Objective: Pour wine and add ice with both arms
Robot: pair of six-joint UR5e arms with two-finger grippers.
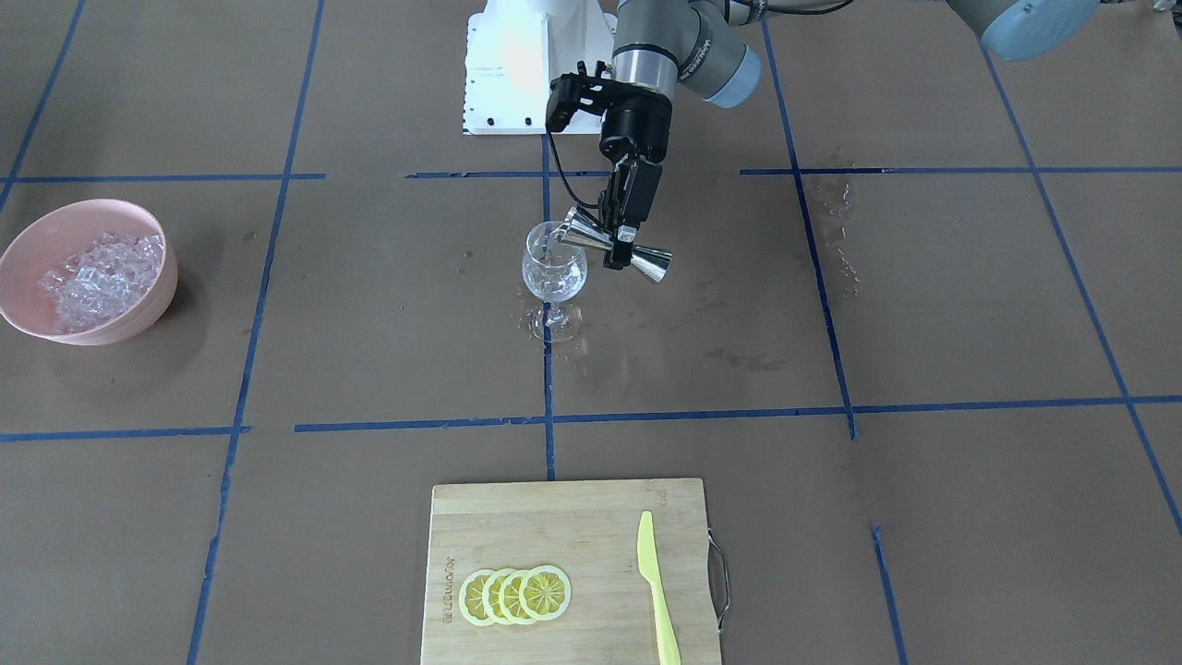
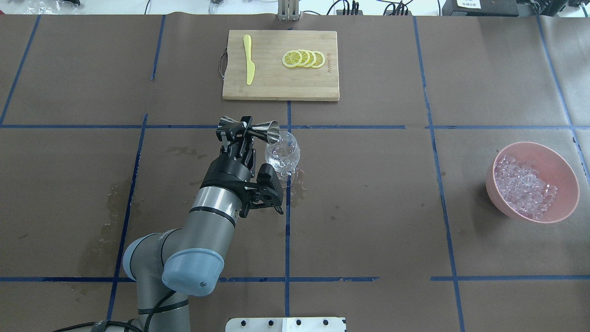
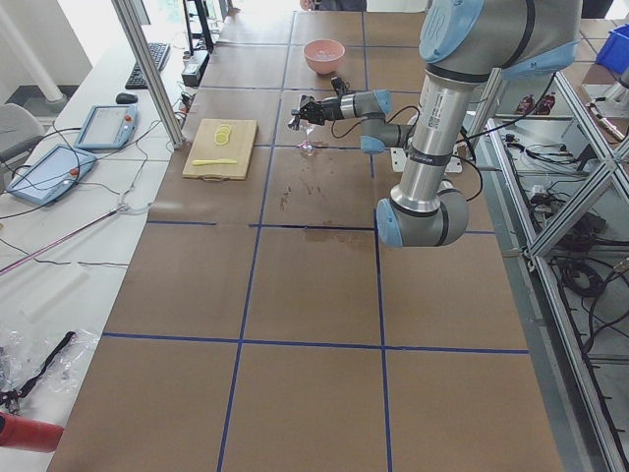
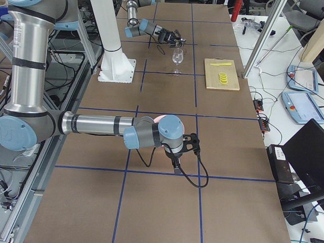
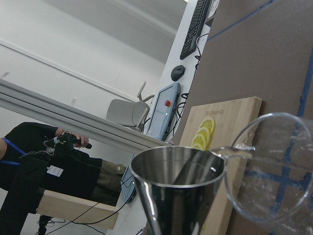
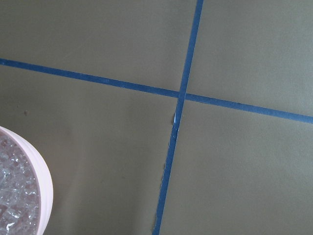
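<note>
Across the brown-papered table (image 2: 368, 207), the right claw (image 4: 175, 166), its state impossible to tell, hangs by the pink bowl (image 2: 568, 171) while the left claw (image 2: 244, 129) pours into the wine glass (image 2: 283, 157) from the steel measuring cup (image 2: 266, 128) it grips, so I judge the ice (image 2: 523, 186), heaped in that bowl, must cross to the glass next.

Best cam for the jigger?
Exterior front-facing: the whole jigger shows, tipped sideways in the left tool, with its mouth at the wine glass rim. Overhead shows both cups too. Left wrist shows only one cup's mouth. In the side views it is tiny.
</note>
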